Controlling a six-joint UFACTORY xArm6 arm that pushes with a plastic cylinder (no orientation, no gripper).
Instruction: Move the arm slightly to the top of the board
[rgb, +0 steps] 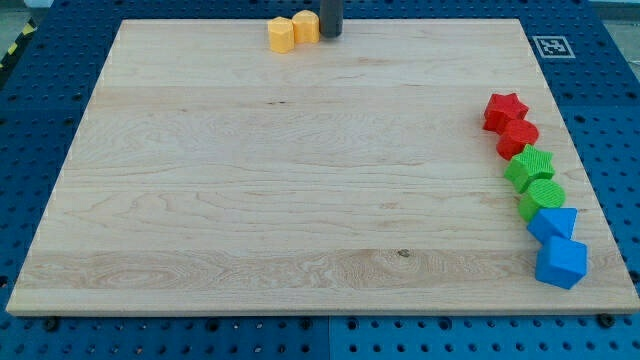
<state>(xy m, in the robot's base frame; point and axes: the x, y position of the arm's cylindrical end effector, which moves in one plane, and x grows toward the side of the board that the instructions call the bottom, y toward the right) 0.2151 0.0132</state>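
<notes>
My tip (329, 35) is standing upright, its long axis vertical, holding nothing, at the surface's (300, 200) top edge; two yellow blocks (293, 31) are sitting just to its left, nearest one touching.

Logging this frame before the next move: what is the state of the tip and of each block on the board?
My tip: at the board's top edge, against the right yellow block.
Yellow blocks: two, touching, at the top edge.
Red star: flat, touching the red block.
Red block: below the star.
Green blocks: two, touching.
Blue blocks: two, touching, near the right edge.
</notes>
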